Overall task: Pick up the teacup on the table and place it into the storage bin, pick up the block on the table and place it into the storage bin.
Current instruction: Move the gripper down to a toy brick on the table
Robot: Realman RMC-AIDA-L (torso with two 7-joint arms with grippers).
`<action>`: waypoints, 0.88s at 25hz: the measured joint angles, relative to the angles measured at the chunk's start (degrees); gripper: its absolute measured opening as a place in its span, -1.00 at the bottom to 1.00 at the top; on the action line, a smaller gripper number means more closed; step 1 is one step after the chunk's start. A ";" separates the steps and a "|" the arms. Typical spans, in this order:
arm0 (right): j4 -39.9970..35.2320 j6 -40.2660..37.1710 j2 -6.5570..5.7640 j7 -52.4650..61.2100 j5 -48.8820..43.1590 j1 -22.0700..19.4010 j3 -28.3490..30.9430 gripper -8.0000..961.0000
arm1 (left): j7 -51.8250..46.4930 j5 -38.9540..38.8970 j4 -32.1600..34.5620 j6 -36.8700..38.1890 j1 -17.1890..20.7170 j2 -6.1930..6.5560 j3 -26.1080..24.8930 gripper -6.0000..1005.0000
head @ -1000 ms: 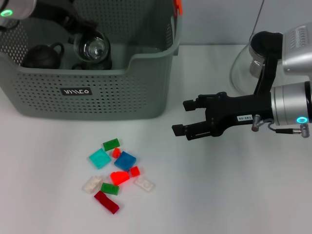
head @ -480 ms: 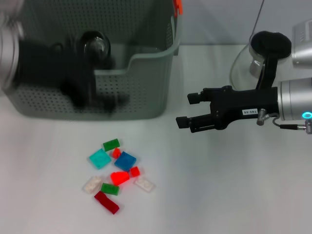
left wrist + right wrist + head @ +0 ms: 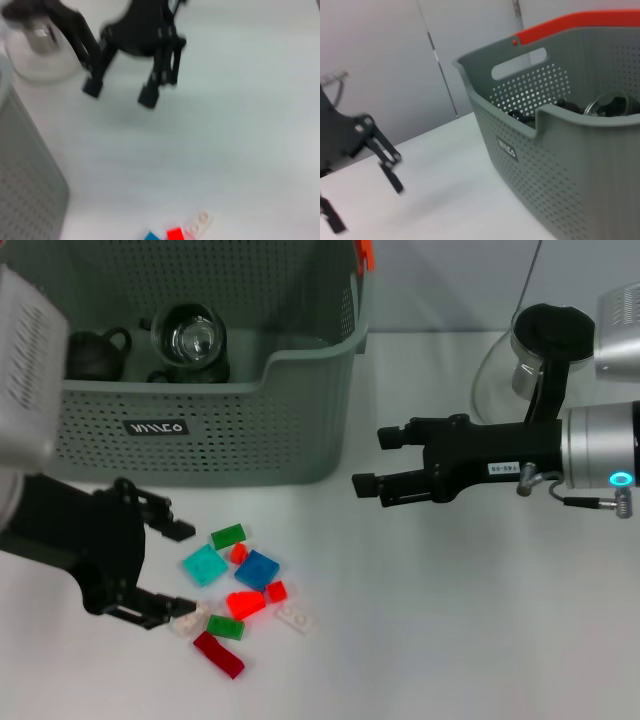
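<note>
Cup's [image 3: 190,337] now in the bin [image 3: 300,455], so the left gripper [image 3: 165,570] has dropped out to the blocks [image 3: 235,590], jaws apart; right gripper [image 3: 372,462] hovers open right of the bin.

storage bin [image 3: 300,430]: grey-green, perforated dot pattern, black label [image 3: 156,427] w/ white letters, orange clip [image 3: 365,252] top centre. Dark teapot [image 3: 92,353] and clear glass teacup [image 3: 190,337] inside, upper left. Blocks lower left: green [image 3: 228,536], teal [image 3: 204,565], blue [image 3: 257,570], red-orange [image 3: 245,604], dark red [image 3: 218,654], whitish-clear [image 3: 296,617], probably translucent. White table [image 3: 450,640]. Both grippers black.
</note>
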 joint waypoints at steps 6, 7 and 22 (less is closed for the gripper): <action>0.10 -0.50 0.53 0.36 -0.24 0.64 -0.98 0.91 | 6.15 9.45 -13.64 -7.43 -4.66 0.01 2.69 0.47; 0.10 -0.53 0.53 0.50 -0.22 0.66 -1.10 0.91 | 6.97 10.79 -15.07 -8.81 -4.96 0.00 3.72 0.47; 4.14 0.46 0.74 0.78 0.67 2.84 -1.46 0.91 | 16.31 18.83 -16.36 -15.77 -5.48 -0.27 18.21 0.47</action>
